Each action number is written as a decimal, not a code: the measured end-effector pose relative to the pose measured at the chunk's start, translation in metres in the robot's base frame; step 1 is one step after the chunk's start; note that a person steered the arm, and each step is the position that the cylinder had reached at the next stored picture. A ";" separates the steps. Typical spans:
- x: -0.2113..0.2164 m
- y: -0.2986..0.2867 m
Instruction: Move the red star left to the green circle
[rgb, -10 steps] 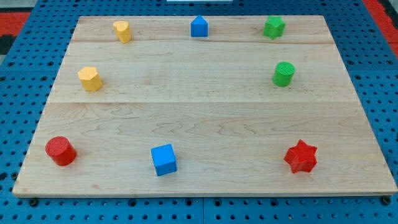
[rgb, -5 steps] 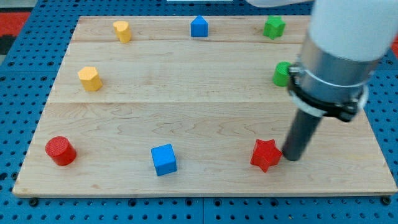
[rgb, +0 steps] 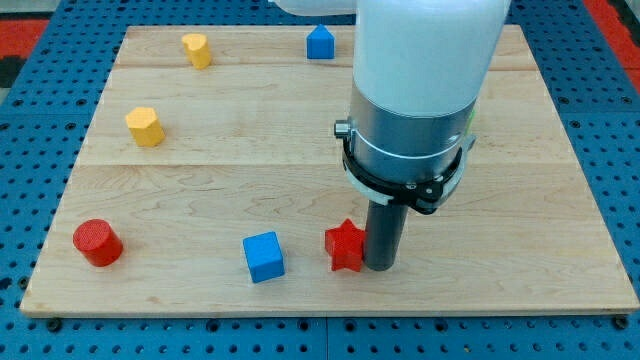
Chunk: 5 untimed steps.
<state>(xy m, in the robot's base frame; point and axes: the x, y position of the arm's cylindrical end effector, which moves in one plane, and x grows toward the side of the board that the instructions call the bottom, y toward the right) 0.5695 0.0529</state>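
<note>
The red star (rgb: 344, 246) lies near the view's bottom, just right of the middle of the board. My tip (rgb: 381, 267) touches the star's right side. The arm's white and grey body fills the view's upper middle and hides the green circle and the green star behind it.
A blue cube (rgb: 264, 256) lies just left of the red star. A red cylinder (rgb: 97, 242) sits at the bottom left. Two yellow blocks (rgb: 145, 126) (rgb: 196, 49) are at the left, a blue block (rgb: 320, 42) at the top. The wooden board (rgb: 230, 180) rests on blue pegboard.
The arm came into view from the right and pushed the red star leftward along the bottom, from the right side to near the blue cube. The green blocks are now covered.
</note>
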 end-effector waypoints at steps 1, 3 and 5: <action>-0.001 0.000; 0.002 -0.017; 0.010 -0.009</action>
<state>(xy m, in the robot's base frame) 0.5791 0.0438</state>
